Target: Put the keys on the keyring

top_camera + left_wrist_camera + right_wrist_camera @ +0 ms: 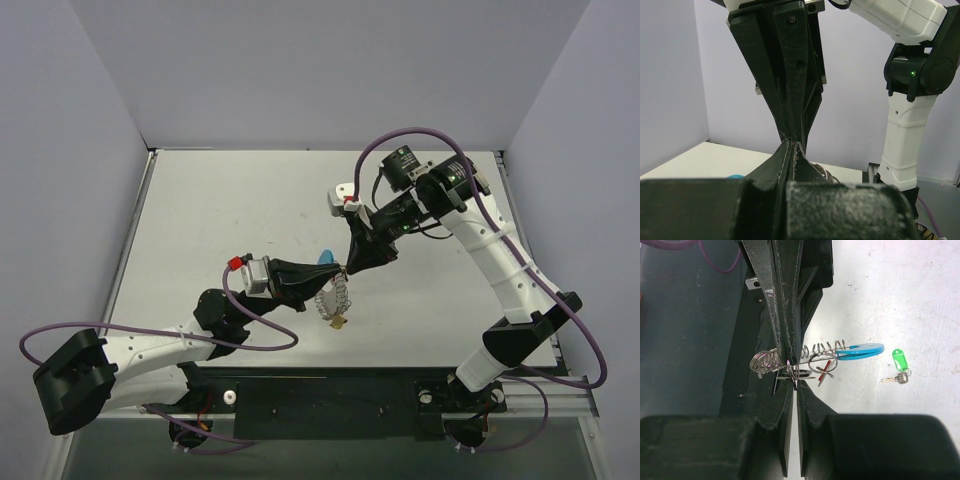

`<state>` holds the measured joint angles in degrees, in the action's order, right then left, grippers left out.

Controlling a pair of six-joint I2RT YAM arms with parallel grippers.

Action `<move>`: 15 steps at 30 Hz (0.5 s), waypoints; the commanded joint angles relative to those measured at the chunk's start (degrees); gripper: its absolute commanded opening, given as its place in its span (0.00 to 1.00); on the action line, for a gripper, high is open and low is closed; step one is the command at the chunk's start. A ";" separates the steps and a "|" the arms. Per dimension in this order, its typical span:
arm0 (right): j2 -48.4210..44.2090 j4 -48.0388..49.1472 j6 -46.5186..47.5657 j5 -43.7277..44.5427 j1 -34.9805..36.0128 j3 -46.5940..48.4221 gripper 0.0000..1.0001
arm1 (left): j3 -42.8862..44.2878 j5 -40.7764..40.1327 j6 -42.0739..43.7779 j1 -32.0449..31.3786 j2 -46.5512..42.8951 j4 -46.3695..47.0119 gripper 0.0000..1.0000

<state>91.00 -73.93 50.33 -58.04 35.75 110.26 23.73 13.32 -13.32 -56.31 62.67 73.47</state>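
Saw left gripper (791,147) and right gripper (793,384) tip to tip above table (200,220) middle, toward near edge — both pinched narrow on ring (816,350), held up between them. Blue tag (860,349) stuck out sideways, red tag (824,372) below coil. Green-tagged key (899,368) lay loose on table — apart from ring.

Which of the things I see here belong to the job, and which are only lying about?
For the job: keyring, with blue tag; left end effector and right end effector, both shut on it; green-tagged key, lying on the table.
Not for the job: purple cables; black base plate.
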 commanded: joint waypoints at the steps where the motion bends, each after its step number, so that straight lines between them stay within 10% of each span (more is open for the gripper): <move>1: -1.18 -1.39 0.21 -0.49 0.46 -0.57 0.02 | 2.20 -0.75 0.05 -0.29 -1.68 13.54 0.00; 15: -1.97 -0.61 0.30 2.58 2.92 -5.14 0.00 | 2.90 -1.46 -0.39 -0.37 -2.82 14.07 0.00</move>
<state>90.70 -73.76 50.85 -56.80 37.23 106.87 23.73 13.30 -13.13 -56.58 61.69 71.77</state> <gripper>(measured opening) 0.005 0.018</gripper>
